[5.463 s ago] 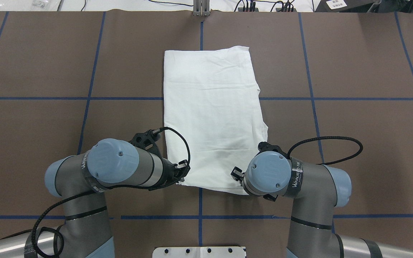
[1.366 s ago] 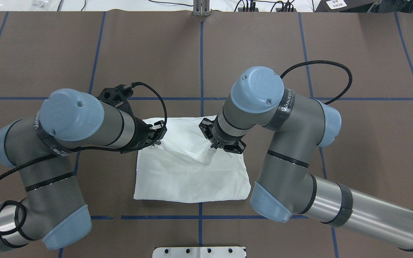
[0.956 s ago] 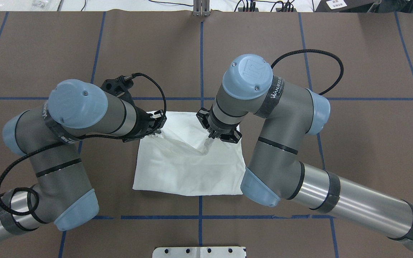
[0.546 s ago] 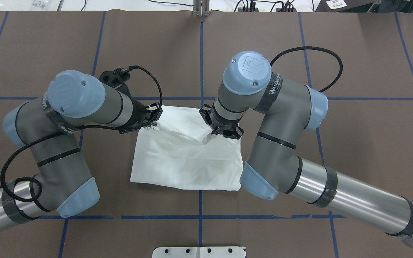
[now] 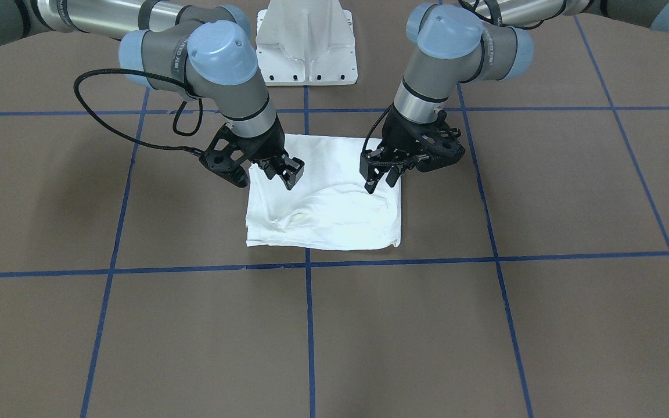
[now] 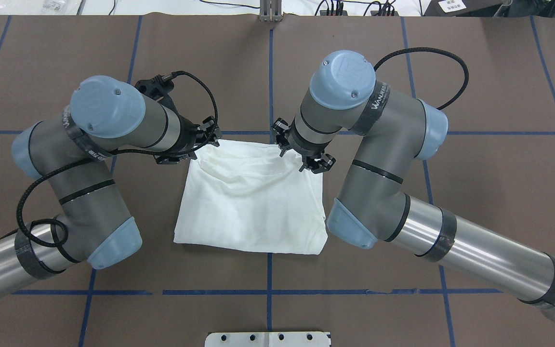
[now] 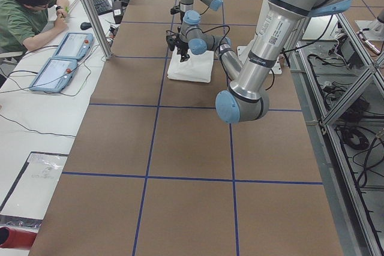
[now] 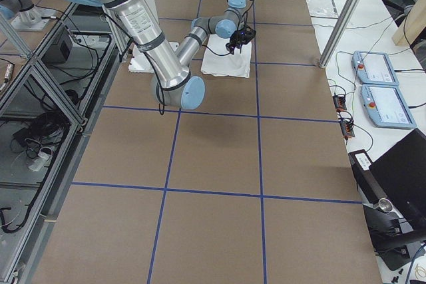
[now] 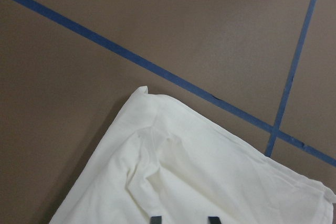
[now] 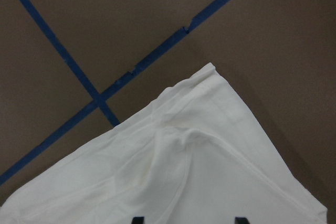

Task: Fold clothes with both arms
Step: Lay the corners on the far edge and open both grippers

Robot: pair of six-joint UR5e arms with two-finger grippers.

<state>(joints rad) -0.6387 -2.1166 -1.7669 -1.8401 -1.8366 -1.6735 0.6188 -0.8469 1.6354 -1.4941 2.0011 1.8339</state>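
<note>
Standing behind the robot and reading from its left: the left gripper (image 5: 380,183) hangs just above the far left corner of the shirt (image 6: 251,207), jaws parted and empty. The shirt lies folded to a rough rectangle at the middle of the table (image 6: 403,217), long axis running across, between the arms; its far edge is rumpled. The right gripper (image 5: 289,175) hangs over the far right corner, likewise parted, holding nothing. Each arm is nearest its own corner, and the cloth extends from both toward the robot's base.
</note>
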